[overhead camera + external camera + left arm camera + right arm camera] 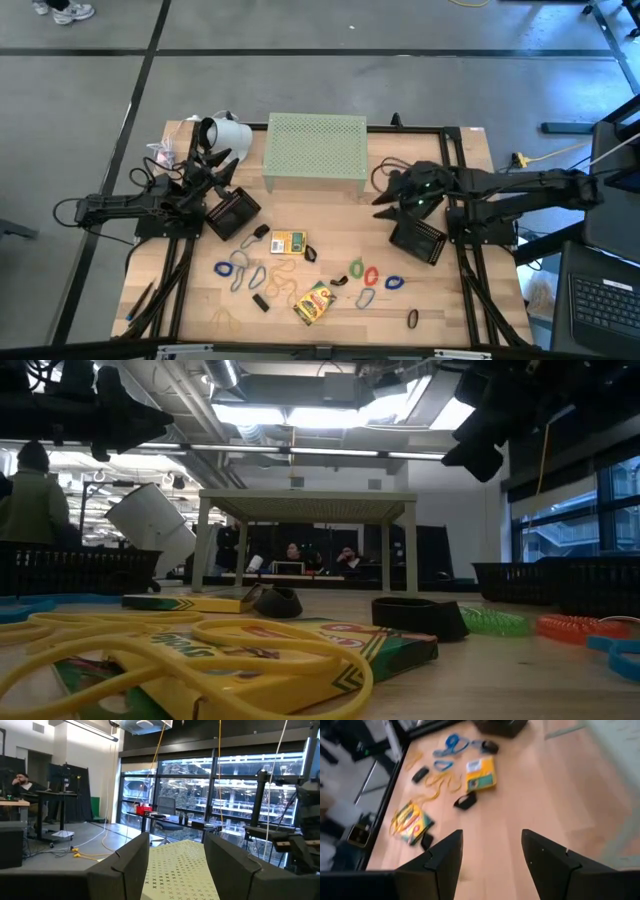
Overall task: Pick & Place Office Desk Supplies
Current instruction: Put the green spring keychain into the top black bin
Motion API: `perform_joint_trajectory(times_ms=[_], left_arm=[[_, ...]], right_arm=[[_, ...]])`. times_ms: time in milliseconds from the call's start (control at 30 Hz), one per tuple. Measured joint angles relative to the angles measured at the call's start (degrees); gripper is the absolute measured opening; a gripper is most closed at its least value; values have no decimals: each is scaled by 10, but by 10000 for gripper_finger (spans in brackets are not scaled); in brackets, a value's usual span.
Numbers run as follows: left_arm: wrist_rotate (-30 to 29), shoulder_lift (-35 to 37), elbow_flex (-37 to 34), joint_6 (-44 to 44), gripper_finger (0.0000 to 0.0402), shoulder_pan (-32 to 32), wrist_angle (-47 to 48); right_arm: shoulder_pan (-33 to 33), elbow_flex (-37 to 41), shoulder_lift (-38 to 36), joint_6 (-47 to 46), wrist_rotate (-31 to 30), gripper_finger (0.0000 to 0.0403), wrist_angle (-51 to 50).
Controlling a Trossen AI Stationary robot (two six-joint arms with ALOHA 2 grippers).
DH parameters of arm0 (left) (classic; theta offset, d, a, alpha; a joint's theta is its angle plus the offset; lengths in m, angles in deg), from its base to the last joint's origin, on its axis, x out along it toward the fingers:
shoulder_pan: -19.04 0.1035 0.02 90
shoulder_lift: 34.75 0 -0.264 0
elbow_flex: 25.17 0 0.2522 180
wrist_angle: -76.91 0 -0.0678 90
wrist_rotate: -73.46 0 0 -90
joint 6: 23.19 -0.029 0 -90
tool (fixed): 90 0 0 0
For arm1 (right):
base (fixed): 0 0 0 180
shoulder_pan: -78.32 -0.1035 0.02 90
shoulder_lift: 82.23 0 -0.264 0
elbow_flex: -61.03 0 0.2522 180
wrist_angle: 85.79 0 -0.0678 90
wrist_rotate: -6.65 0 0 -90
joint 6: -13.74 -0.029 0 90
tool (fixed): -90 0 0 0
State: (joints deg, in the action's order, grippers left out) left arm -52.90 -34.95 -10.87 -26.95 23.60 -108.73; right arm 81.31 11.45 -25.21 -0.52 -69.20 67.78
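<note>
The supplies lie loose on the near half of the table: a yellow-green box [288, 243], a crayon box [316, 302], blue rings [230, 268], a green ring [357, 267], a red ring [372, 274], tan rubber bands [283, 282] and small black pieces [260, 302]. My left gripper [220, 162] is open in the air above the left black mesh tray [232, 212]; its wrist view looks level over the stand, fingers apart [176, 842]. My right gripper [384, 206] hangs open, tipped down toward the table's middle [491, 835], holding nothing. The box [481, 774] and crayon box [412, 822] lie ahead of it.
A pale green perforated stand [315, 150] stands at the far middle. A white cup-like object [222, 132] lies at the far left. The right mesh tray [418, 240] sits under the right arm. Bare wood [350, 225] lies between the stand and the supplies. People sit in the room behind [292, 552].
</note>
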Motion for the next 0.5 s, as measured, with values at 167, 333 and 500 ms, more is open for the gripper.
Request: perform_joint_trajectory(times_ms=[167, 333, 500], left_arm=[[0, 0, 0, 0, 185, 0, 0], [0, 0, 0, 0, 187, 0, 0], [0, 0, 0, 0, 185, 0, 0]], right_arm=[[-49, -19, 59, 4, -19, 206, 0], [-93, -36, 113, 30, -93, 206, 0], [-124, -45, 159, 28, -126, 206, 1]])
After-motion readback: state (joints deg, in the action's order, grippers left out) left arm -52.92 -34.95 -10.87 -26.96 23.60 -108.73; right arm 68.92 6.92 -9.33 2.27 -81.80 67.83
